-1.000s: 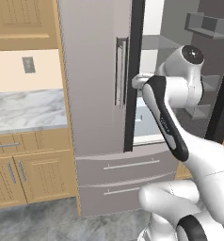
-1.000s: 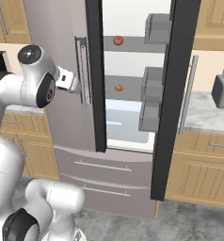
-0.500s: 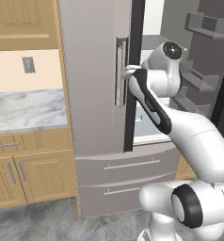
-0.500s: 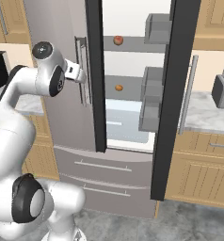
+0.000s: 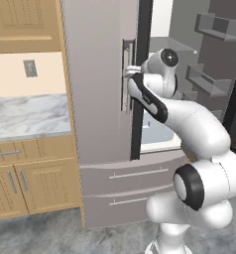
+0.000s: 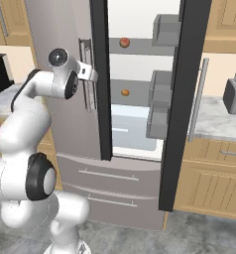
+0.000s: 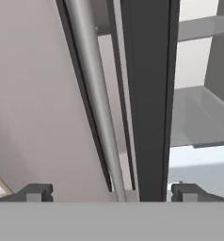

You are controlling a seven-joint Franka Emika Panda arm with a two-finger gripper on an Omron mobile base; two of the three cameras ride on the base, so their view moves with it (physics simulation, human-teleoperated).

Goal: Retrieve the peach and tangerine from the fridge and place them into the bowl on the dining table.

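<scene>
Grey steel fridge (image 6: 60, 30), rt door open.

So over the last second the arm swings its gripper (image 6: 90, 74) up and in toward the fridge (image 5: 97, 99). It's now right at the closed door's bar handle (image 7: 92, 94).

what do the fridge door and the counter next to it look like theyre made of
The fridge door looks like brushed steel: flat matte grey with a pale metallic bar handle. The counter looks like polished marble, white with grey veining. Both are rendered, so this is a guess from the look.
</scene>
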